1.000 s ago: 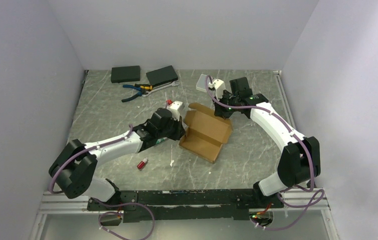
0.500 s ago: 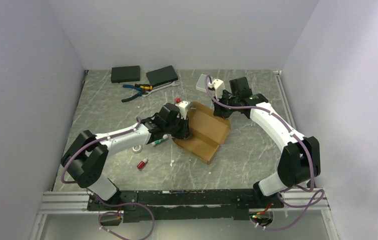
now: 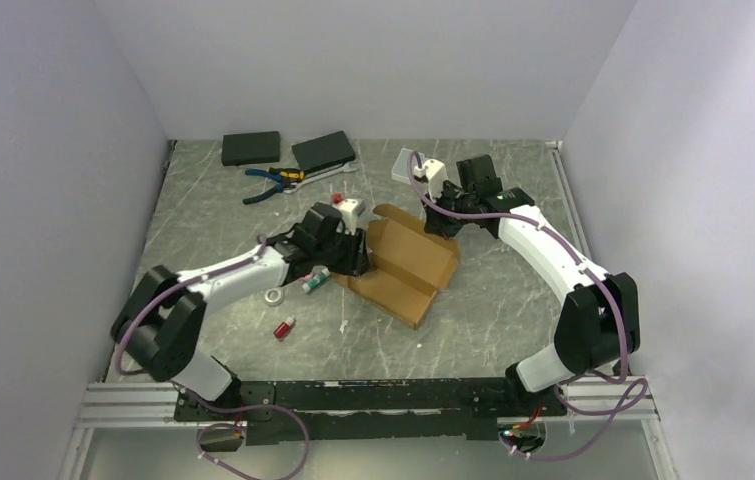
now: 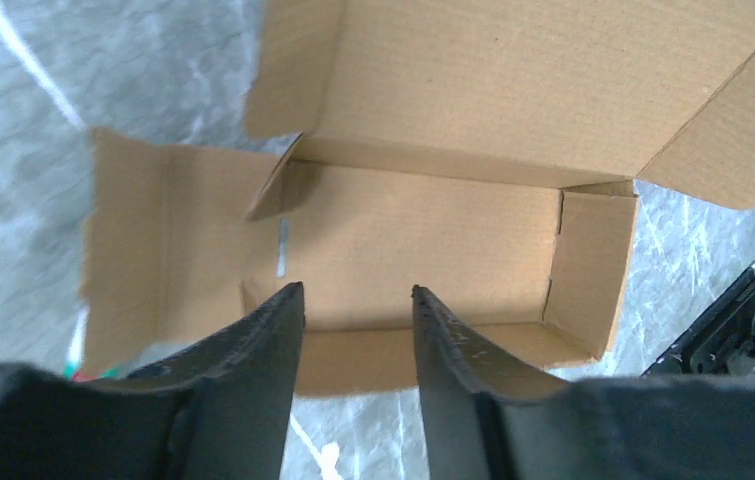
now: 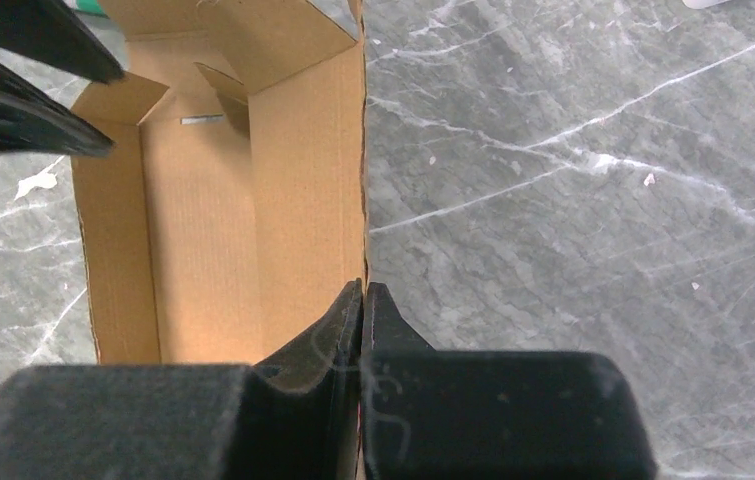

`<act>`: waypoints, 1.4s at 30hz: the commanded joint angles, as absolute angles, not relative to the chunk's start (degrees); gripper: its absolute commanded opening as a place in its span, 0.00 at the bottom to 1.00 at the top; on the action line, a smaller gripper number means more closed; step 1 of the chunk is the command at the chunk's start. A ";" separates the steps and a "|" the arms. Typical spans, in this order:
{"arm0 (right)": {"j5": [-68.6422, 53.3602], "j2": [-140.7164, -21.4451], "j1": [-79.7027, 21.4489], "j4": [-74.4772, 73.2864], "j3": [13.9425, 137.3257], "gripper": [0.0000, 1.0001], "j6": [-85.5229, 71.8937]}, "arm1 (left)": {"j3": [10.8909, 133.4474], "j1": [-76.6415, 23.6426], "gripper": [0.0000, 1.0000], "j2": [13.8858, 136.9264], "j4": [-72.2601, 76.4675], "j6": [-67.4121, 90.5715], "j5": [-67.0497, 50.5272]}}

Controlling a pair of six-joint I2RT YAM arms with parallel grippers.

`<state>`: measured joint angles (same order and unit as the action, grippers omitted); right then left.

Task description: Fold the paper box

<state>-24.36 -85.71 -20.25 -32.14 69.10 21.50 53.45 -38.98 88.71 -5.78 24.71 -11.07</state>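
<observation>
Cardboard of paper box (image 4: 423,230) ribbed, brown; table (image 5: 573,150) grey, white-veined.

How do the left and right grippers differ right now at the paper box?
The left gripper has its fingers apart, holding nothing; the right gripper is shut on an edge of the paper box. The left gripper sits at the box's left side, the right gripper at its far right. Both have black fingers.

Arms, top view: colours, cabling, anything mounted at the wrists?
Both the left arm and right arm have white link shells with black joints and bases. A purple cable loops along each one. A small white camera block sits at each wrist. Jaws are black, tapered blades.
</observation>
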 commanded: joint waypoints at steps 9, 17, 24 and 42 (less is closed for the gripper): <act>-24.87 -85.21 -20.52 -30.50 68.81 0.00 22.39 | 42.69 -23.30 0.68 74.08 0.33 20.94 -16.17; -24.66 -85.61 -20.65 -30.52 68.82 0.00 22.41 | 44.52 -23.29 0.62 83.45 7.67 16.52 -21.94; -24.82 -85.69 -20.65 -30.67 68.98 0.00 22.54 | 48.09 -23.29 0.35 90.46 5.47 16.09 -22.75; -24.70 -85.80 -20.82 -30.60 68.99 0.00 22.39 | 48.51 -29.49 0.00 85.17 2.84 15.75 -23.02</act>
